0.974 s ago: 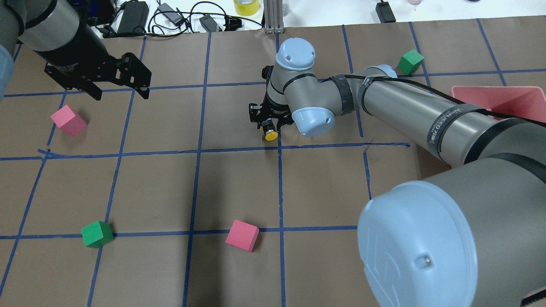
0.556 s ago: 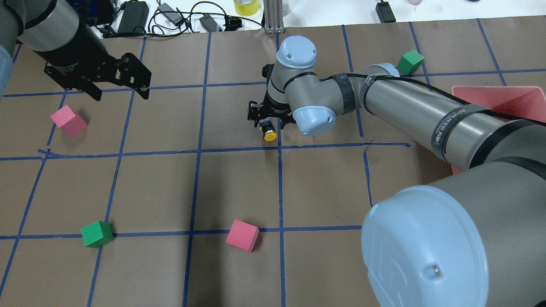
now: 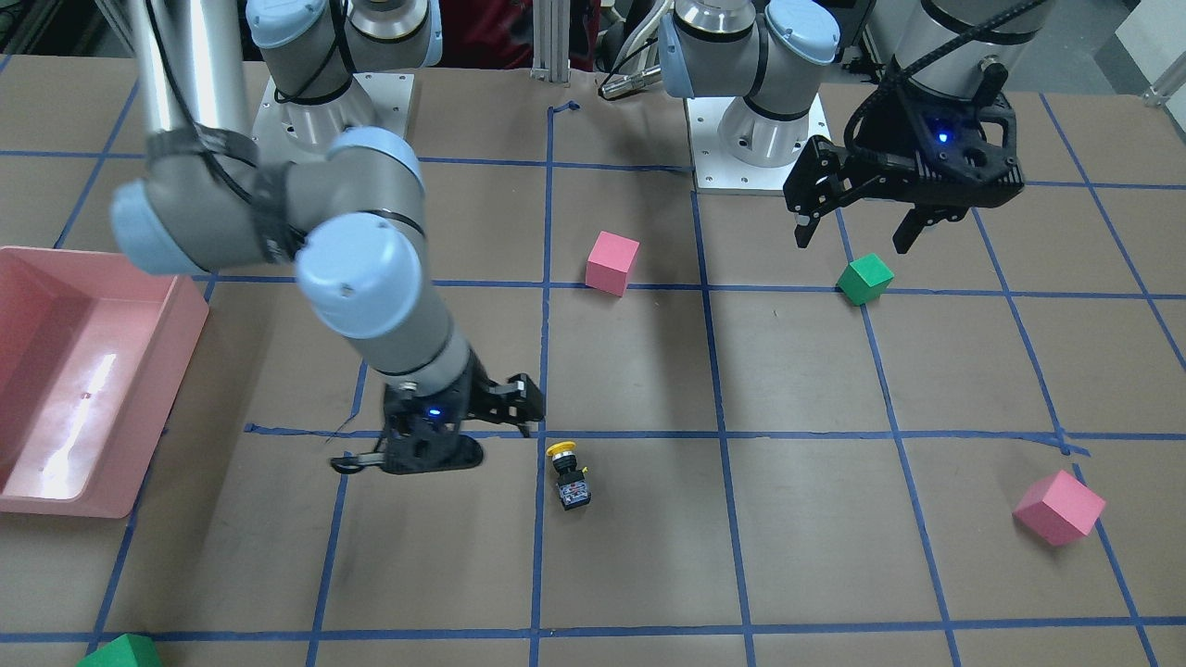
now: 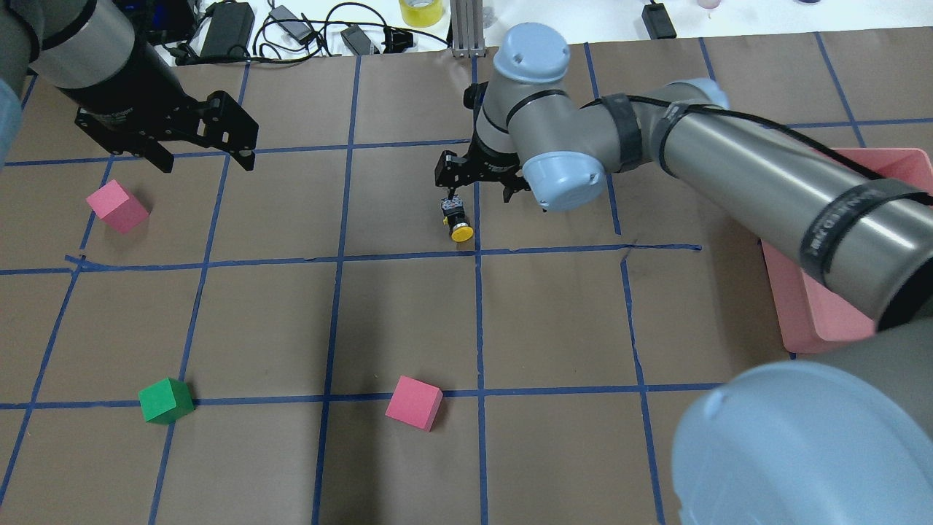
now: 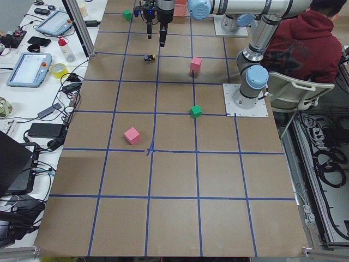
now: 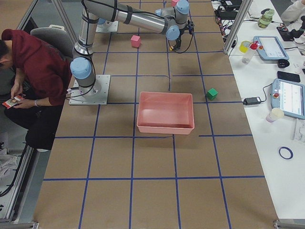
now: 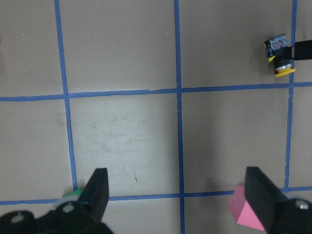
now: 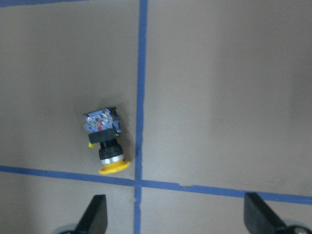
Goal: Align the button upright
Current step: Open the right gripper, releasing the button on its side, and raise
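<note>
A robotics lab: robot arms [image 6: 138,18] bolted to a tape-gridded table [image 6: 152,191], teach pendants [image 6: 289,98] and cables [image 4: 302,33] alongside, an operator [image 6: 35,64] seated nearby.

Button [image 4: 456,221] lying on table [image 4: 408,321], cap toward robot; right gripper [image 4: 481,194] just beyond; left gripper [image 4: 206,162] well apart.

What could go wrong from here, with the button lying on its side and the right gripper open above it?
1. The button sits off-centre under the right gripper, close to one finger; a straight descent might strike or shove it.
2. Its yellow cap is round, so a nudge could roll it away.
3. It is small; a pinch may slip while tilting it upright.
</note>
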Tool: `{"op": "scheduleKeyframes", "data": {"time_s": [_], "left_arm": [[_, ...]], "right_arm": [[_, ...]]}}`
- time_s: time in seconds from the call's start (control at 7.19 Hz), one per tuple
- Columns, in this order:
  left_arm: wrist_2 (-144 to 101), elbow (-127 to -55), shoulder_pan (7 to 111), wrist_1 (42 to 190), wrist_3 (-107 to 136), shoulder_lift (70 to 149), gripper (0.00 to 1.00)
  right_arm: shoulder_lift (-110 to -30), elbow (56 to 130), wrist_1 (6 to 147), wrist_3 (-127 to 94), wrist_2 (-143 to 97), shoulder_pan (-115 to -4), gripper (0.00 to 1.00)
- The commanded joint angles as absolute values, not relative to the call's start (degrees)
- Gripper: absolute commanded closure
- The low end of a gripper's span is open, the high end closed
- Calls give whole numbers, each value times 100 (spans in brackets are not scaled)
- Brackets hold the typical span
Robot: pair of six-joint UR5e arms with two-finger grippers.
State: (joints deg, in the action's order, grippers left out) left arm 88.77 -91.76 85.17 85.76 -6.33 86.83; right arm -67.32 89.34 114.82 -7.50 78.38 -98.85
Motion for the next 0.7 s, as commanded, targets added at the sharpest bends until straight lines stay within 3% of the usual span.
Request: {"op": "scheduleKeyframes", "data": {"time_s": [0.0,0.28,0.56], "left_arm": [[8877,-9184,8517,8578,-633,8675,0],[8868,-9167,8473,8578,-904,8675,0],[8842,-9149,8446,8561,-914,8692,0]], "right_arm": [[-7616,8982,10540,356,8346,-9047,0],[-8085,8833,9479,-67,8848,-8947,0],[-8078,8493,9414,-176,9036,-8991,0]]}}
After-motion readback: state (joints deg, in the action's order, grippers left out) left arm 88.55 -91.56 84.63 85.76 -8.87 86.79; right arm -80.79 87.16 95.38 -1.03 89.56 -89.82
